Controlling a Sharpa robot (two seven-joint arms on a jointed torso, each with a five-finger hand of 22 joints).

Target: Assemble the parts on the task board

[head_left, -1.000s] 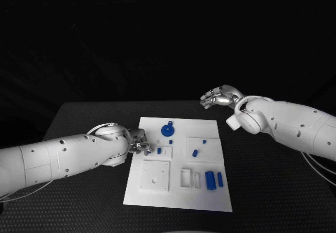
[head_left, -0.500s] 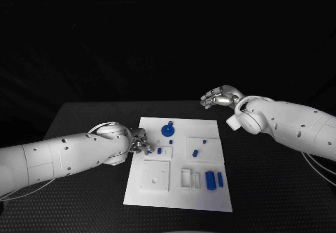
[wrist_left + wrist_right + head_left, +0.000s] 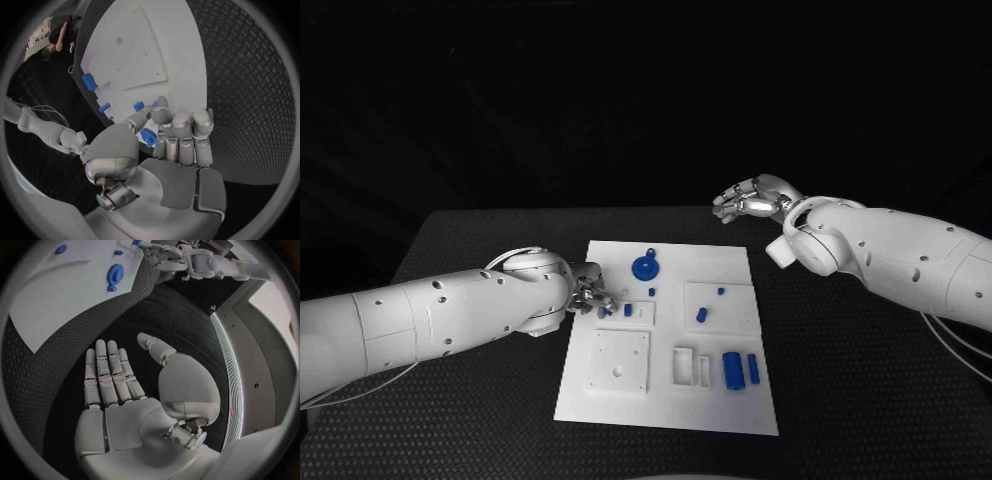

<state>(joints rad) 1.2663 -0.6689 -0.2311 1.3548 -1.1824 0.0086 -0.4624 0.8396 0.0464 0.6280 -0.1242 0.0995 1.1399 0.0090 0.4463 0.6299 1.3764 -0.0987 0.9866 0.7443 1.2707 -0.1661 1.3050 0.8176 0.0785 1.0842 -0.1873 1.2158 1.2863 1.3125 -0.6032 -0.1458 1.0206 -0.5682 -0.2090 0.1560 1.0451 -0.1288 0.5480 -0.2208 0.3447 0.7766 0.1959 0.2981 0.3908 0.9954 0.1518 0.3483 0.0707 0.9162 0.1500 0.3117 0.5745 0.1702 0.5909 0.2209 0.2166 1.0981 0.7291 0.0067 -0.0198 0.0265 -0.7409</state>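
Black table [image 3: 473,250], studded, diamond-patterned surface; surroundings beyond it were dark.

White board [image 3: 625,410] lay flat mid-table, long axis running away from the robot, slightly skewed, near end toward the robot's body. It carried raised white square plates and rectangular slots.

Parts on the board: a round blue gear-like piece [image 3: 646,268] near the far edge, with a small stub pointing away toward the far side. Two blue cylinders [image 3: 733,371] lay side by side near the board's near right corner, long axes running along the board's length. A short blue piece [image 3: 702,315] lay on the right square plate, tilted slightly off the board's axis; a smaller blue peg [image 3: 721,291] sat just beyond it. Another small blue piece [image 3: 627,311] sat left of centre, near the left hand.

Left hand [image 3: 593,298] was at the board's left edge, fingers curled together; the left wrist view showed a small blue part [image 3: 148,137] pinched between thumb and fingers, over the board's edge.

Right hand [image 3: 751,200] hung above the table's far edge, beyond the board's far right corner, well apart from it. The right wrist view showed its fingers [image 3: 107,375] straight and side by side, thumb apart, palm bare, nothing held.
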